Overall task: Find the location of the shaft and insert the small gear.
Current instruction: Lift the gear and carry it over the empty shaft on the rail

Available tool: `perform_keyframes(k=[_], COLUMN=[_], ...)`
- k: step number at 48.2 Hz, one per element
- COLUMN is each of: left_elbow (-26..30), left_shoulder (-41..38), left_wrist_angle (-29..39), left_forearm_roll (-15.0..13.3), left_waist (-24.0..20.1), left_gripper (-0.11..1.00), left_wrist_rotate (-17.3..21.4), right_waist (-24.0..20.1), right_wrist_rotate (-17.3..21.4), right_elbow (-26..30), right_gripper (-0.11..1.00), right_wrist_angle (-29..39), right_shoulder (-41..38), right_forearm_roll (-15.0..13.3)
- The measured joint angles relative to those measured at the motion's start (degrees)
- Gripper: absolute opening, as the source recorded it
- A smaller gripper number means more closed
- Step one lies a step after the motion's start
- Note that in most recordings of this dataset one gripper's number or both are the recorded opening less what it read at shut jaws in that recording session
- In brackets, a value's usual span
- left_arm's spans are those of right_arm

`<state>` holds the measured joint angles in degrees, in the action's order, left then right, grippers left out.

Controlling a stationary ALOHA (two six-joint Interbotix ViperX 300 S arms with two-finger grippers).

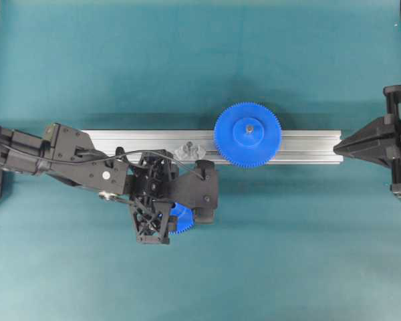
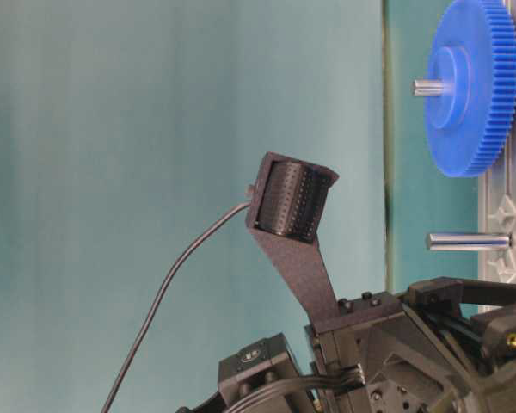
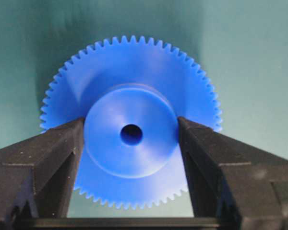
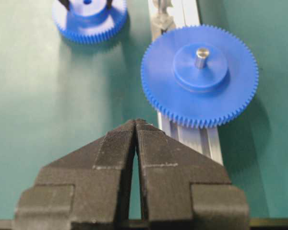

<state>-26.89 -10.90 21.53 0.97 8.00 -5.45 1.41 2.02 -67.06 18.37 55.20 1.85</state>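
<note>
Overhead: reaches in from the left as the left pincer (image 1: 202, 200), tipped down over the small gear (image 1: 183, 219), covering all but a toothed blue crescent under its black body. Places the shaft (image 1: 189, 148) just beyond that pincer, on the aluminium rail (image 1: 120, 139), and the large gear (image 1: 247, 134) further along the rail, towards the right pincer (image 1: 339, 146), which points inward as one closed wedge well apart from everything. Cannot tell the left jaw gap from here. Table level: gives only the left arm's upper parts and its wrist camera (image 2: 291, 202); hides the fingers and the small gear, yet shows the shaft (image 2: 469, 242) as a bare pin standing on the rail, beside the large gear (image 2: 469, 86) on its own pin. Left wrist: supplies what the others lack, with the small gear (image 3: 130, 143) flat on the green table (image 3: 259, 57), centre hole empty, and the partly closed fingers (image 3: 43, 158) set against opposite sides of its raised hub, clamping it. Right wrist: shows the right pincer (image 4: 135, 125) fully closed and holding nothing, the large gear (image 4: 199, 75) just ahead, the shaft (image 4: 162, 14) blurred beyond, the small gear (image 4: 89, 19) far ahead to the left.
</note>
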Motion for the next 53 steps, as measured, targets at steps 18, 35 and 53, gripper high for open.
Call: perform_keyframes(k=[18,35,53], left_elbow=[0.35,2.46,3.78], left_shoulder=[4.48,12.57,15.56], left_wrist_angle=[4.48,8.96,9.05], left_forearm_roll=[0.18,0.18,0.18], left_waist=[-0.26,-3.52,-8.35], left_gripper=[0.65,0.65,0.65], left_wrist_rotate=[5.27,9.05,13.36], right_waist=[0.0,0.09,0.35], right_wrist_rotate=[0.09,0.09,0.09], right_elbow=[-0.53,-0.53,-0.53], right_gripper=[0.09,0.09,0.09], right_wrist_angle=[0.0,0.0,-0.26], right_shoulder=[0.7,1.67,1.67], right_forearm_roll=[0.0,-0.09,0.0])
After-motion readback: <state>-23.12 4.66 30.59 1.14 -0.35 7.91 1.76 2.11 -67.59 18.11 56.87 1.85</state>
